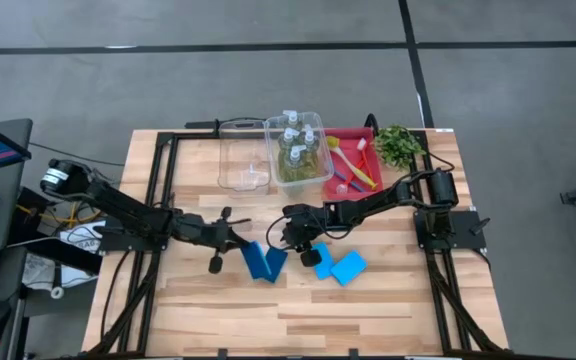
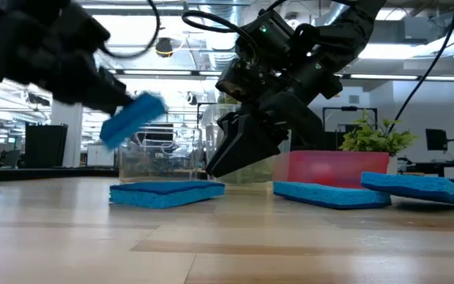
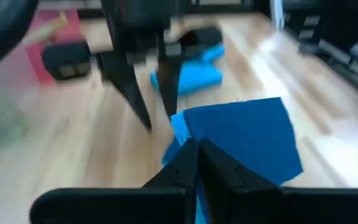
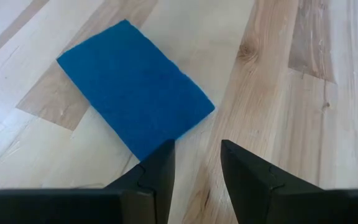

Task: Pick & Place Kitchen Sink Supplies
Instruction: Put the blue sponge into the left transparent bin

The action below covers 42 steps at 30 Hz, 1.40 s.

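Sponge (image 2: 132, 118) lifted off the table (image 1: 388, 310), clamped in our left gripper (image 1: 240, 243).
Our right gripper (image 4: 194, 168), fingers parted and empty, hangs beside it over another sponge (image 4: 132, 87).

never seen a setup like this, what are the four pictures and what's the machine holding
Two robot arms work at a wooden table. One picture looks straight down, one looks level from the tabletop, and two come from cameras on the wrists. The left hand is shut on a blue sponge, lifted off the wood. The right hand is open, holding nothing, with a second sponge lying flat just ahead of it. More sponges lie nearby. At the back stand an empty clear bin, a bin with bottles, a red tray with brushes, and a plant.
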Each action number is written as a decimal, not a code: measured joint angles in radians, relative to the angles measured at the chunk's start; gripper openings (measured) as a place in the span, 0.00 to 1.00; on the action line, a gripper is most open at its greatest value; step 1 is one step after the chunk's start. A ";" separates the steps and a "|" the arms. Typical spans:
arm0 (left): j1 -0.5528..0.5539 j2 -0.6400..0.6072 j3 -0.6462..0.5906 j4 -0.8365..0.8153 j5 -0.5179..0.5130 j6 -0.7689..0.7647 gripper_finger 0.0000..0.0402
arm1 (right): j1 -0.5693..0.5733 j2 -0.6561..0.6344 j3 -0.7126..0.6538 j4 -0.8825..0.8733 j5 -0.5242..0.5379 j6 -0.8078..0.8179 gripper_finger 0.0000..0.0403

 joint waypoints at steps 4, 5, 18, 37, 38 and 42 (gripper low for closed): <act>-0.001 -0.099 0.000 -0.001 -0.021 0.034 0.02 | 0.000 0.000 0.000 0.000 0.000 0.000 0.30; -0.001 -0.118 0.000 0.000 -0.043 0.042 0.02 | 0.000 0.000 0.000 0.000 0.000 0.000 0.30; 0.000 -0.296 0.000 -0.001 -0.701 0.282 0.03 | 0.000 0.000 0.000 0.000 0.000 0.000 0.30; 0.300 -0.326 0.001 0.040 -0.838 0.257 0.04 | 0.000 0.000 0.000 0.087 0.005 0.004 0.30; 0.317 -0.326 0.001 0.044 -0.838 0.250 0.04 | 0.000 0.000 0.000 0.102 0.012 0.015 0.30; 0.375 -0.326 0.001 0.069 -0.787 0.181 0.04 | 0.000 0.000 0.000 0.161 0.092 0.078 0.30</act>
